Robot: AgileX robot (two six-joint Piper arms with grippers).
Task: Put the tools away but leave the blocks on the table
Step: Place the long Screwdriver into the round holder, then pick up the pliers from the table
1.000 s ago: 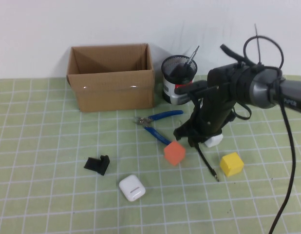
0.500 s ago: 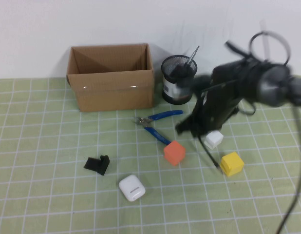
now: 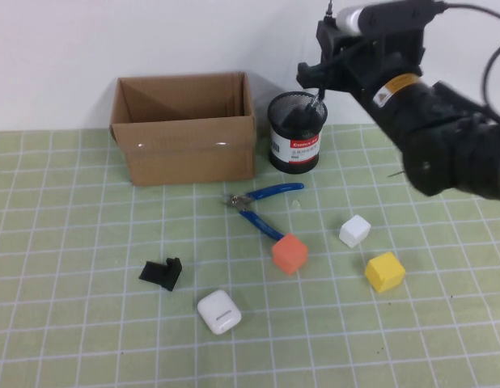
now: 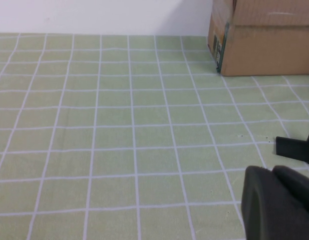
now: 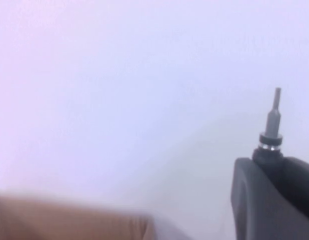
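Observation:
My right gripper is raised high above the black mesh cup. In the right wrist view the gripper is shut on the thin precision screwdriver, whose metal tip sticks out past the fingers. A dark-handled tool with a metal shaft stands in the cup. The blue-handled pliers lie on the green grid mat. The orange block, white block and yellow block sit on the mat. The scissors are out of view. My left gripper is shut and empty, low over the mat.
An open cardboard box stands at the back next to the cup; it also shows in the left wrist view. A black bracket and a white earbud case lie front left. The bracket lies near my left gripper.
My right gripper has risen from the mat between the orange and white blocks, up and back over the mesh cup, taking the thin screwdriver with it. The white block is uncovered.

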